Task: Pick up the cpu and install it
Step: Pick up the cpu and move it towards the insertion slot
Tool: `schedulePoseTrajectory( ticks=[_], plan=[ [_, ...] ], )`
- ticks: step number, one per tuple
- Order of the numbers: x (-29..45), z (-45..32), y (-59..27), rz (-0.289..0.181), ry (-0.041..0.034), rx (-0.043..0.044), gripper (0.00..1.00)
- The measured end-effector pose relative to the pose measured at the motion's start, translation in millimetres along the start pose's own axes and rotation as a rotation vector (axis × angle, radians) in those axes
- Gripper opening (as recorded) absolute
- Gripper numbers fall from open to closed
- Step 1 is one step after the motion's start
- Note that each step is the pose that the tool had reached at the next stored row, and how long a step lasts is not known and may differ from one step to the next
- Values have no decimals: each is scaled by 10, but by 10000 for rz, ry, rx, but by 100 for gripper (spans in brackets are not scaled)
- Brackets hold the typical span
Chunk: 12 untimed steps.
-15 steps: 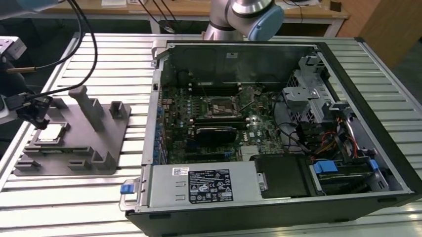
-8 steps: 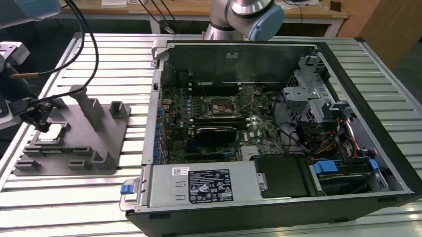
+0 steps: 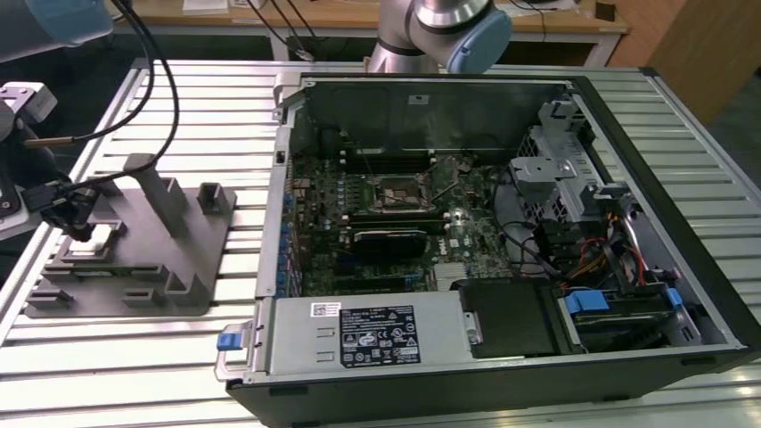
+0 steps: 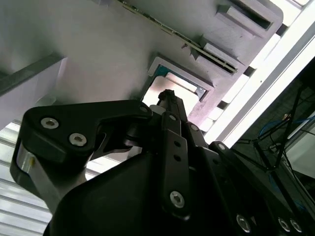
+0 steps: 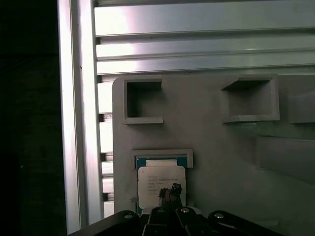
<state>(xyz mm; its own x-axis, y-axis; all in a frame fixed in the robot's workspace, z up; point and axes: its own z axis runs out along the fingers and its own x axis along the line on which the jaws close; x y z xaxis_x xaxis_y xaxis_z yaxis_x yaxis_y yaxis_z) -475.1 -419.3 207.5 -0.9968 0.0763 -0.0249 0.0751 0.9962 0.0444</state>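
Slatted table (image 3: pixel 119 366), cpu (image 5: pixel 156 181) in holder (image 5: pixel 221 157) recess

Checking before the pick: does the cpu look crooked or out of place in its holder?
Nothing stands out. The cpu lies flat and square in its pocket of the grey holder, with the gripper over it.

The exterior view looks down steeply from high and well back over the slatted surface (image 3: pixel 107 374). It takes in the open computer case (image 3: pixel 429 102) and, at the exterior view's left, the grey holder block (image 3: pixel 131 267). Both wrist views sit close to that block, looking past the gripper (image 5: pixel 170 192) (image 4: pixel 170 101): the first wrist view faces it squarely, the second obliquely. They share the recess holding the cpu (image 5: pixel 161 182) (image 4: pixel 156 92).
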Motion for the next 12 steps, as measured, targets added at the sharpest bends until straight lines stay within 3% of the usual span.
schedulePoseTrajectory(
  ticks=[12],
  plan=[
    [39,103,13,-1,2,1,11]
  ],
)
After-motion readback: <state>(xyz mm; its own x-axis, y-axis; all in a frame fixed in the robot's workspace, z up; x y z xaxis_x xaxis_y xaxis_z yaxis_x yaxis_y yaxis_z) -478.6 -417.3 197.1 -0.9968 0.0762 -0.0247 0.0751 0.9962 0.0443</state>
